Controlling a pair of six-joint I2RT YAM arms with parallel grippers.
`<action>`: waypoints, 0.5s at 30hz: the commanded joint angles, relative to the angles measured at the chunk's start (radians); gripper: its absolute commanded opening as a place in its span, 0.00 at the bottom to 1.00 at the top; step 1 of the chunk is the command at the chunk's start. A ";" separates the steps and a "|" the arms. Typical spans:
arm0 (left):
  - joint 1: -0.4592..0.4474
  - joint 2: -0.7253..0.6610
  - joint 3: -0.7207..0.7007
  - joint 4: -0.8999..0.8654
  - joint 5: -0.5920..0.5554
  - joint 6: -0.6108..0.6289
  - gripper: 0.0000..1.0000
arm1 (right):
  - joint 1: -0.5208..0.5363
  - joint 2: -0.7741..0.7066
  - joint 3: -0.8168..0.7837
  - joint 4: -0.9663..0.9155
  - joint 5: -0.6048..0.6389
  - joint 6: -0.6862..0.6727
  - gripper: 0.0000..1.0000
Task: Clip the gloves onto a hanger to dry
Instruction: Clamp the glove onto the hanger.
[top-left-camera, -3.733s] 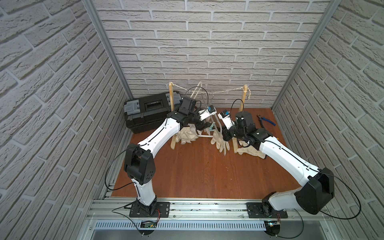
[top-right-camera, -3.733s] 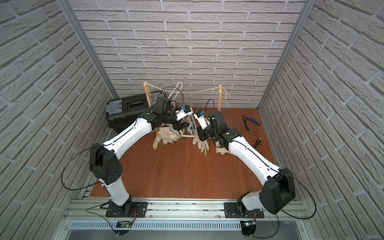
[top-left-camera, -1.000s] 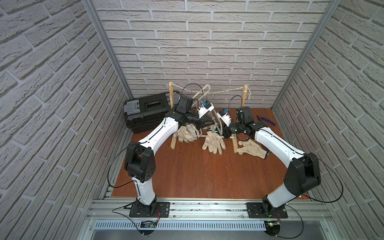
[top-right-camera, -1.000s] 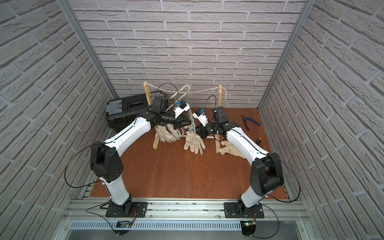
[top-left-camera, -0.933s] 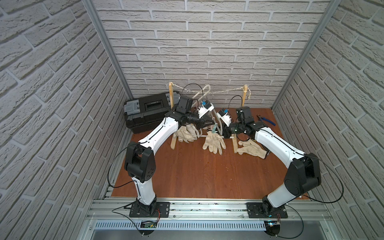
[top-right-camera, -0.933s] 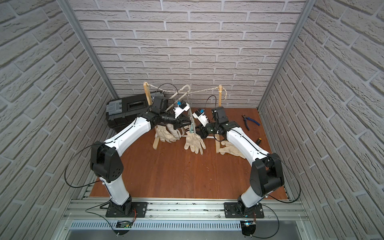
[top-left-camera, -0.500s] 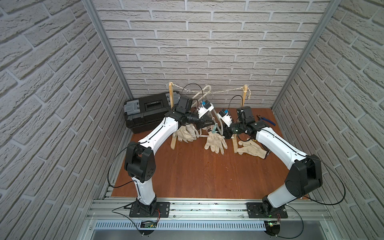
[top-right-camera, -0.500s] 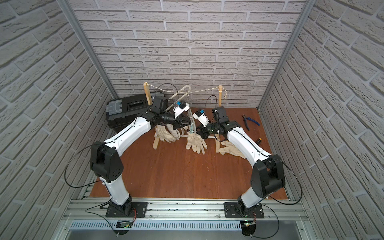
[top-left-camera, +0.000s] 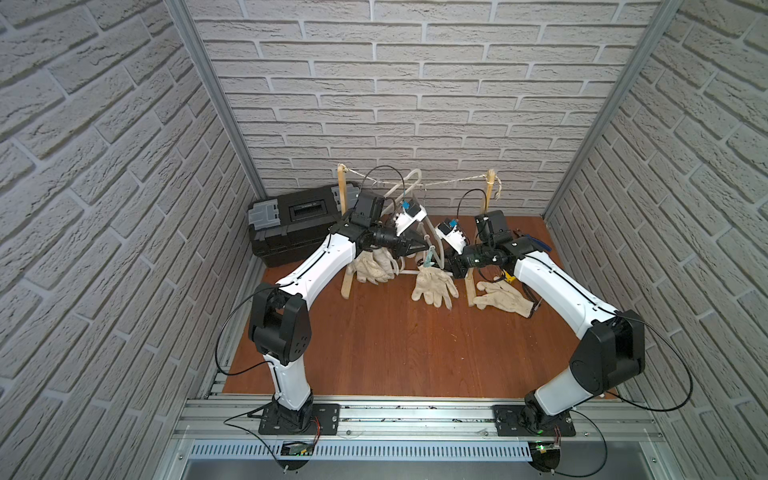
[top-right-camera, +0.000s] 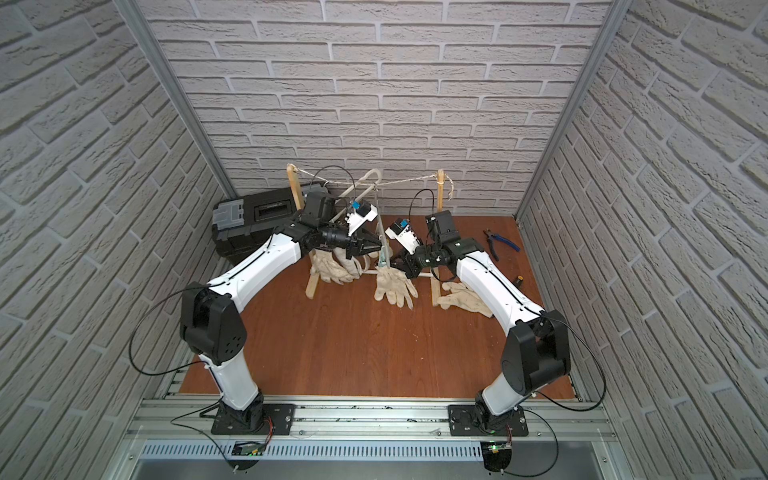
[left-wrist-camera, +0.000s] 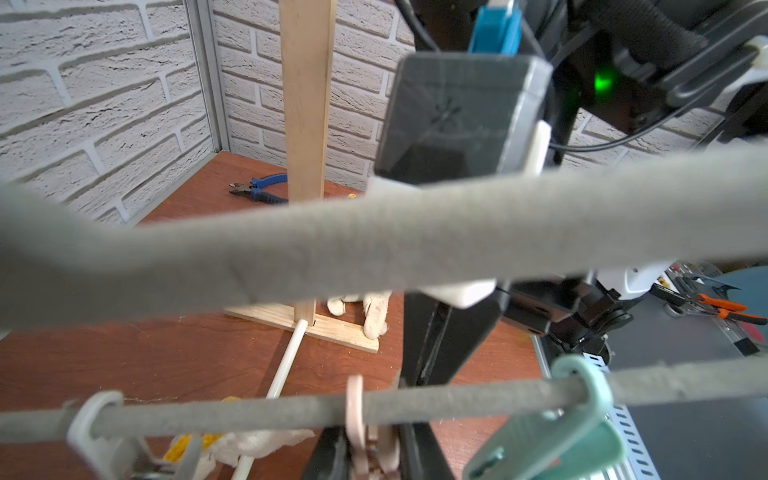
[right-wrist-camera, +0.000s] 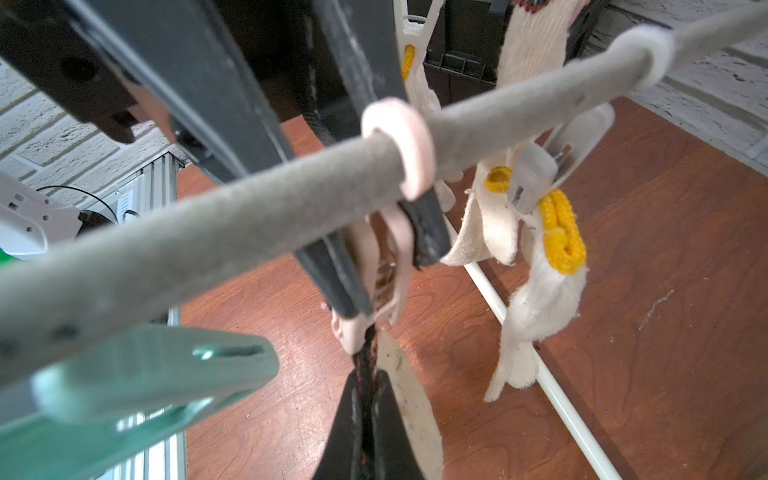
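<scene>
The right gripper (right-wrist-camera: 365, 419) was clamped tight on the cuff of a glove (right-wrist-camera: 411, 407). Straight beyond its fingertips, almost touching, hung the mouth of the pink clip (right-wrist-camera: 397, 245). The left gripper (right-wrist-camera: 386, 286) pinched that clip's handles from both sides, just under the hanger bar (right-wrist-camera: 208, 245). The cuff therefore had to travel along the right gripper's own pointing line, up into the clip. Whether its edge already sat between the clip's lips could not be told.

In a top view the glove (top-left-camera: 434, 284) hung with its long axis running down and away from the right gripper (top-left-camera: 454, 270), fingers toward the table (top-left-camera: 395, 340). The left gripper (top-left-camera: 426, 246) was just past it on the far side. The right arm carried the glove; the left only worked the clip. The other gloves (top-left-camera: 374, 268) hung clipped below the left wrist, and a loose glove (top-left-camera: 505, 299) lay beneath the right forearm.

Against the view from a few seconds before, the right arm had folded in closer and the glove hung more spread. Over the last second both grippers had barely shifted.
</scene>
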 joint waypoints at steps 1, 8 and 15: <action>0.021 0.006 -0.004 0.011 0.015 -0.005 0.21 | -0.012 0.008 0.018 0.022 -0.012 0.002 0.03; 0.020 0.021 0.011 -0.021 0.018 0.004 0.21 | -0.012 -0.002 0.017 0.078 -0.048 0.037 0.02; 0.012 0.030 0.019 -0.026 0.006 0.009 0.22 | -0.012 0.006 0.056 0.052 -0.102 0.028 0.03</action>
